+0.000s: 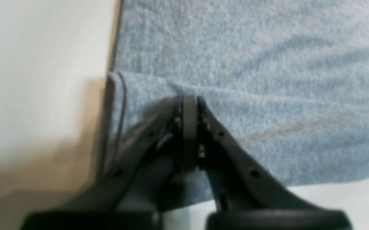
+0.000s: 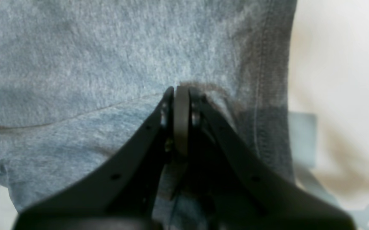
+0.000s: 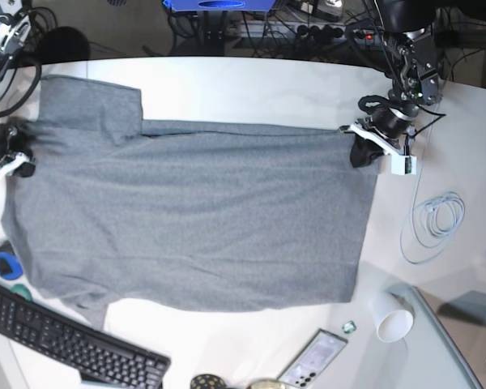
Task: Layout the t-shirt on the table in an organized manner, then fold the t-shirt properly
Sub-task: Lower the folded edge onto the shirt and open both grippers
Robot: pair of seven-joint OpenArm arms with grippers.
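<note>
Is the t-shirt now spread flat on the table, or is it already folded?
Spread: the t-shirt lies open across the table, one sleeve showing at each side; no fold made yet.

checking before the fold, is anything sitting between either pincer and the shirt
Nothing visible. The left pincer and the right pincer are each shut on the t-shirt, at opposite edges, with the cloth lying flat on the table.

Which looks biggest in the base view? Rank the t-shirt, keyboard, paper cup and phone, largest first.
1. t-shirt, by far.
2. keyboard, partly cut off by the frame edge.
3. phone.
4. paper cup, close to the phone in size, so the last two are uncertain.
</note>
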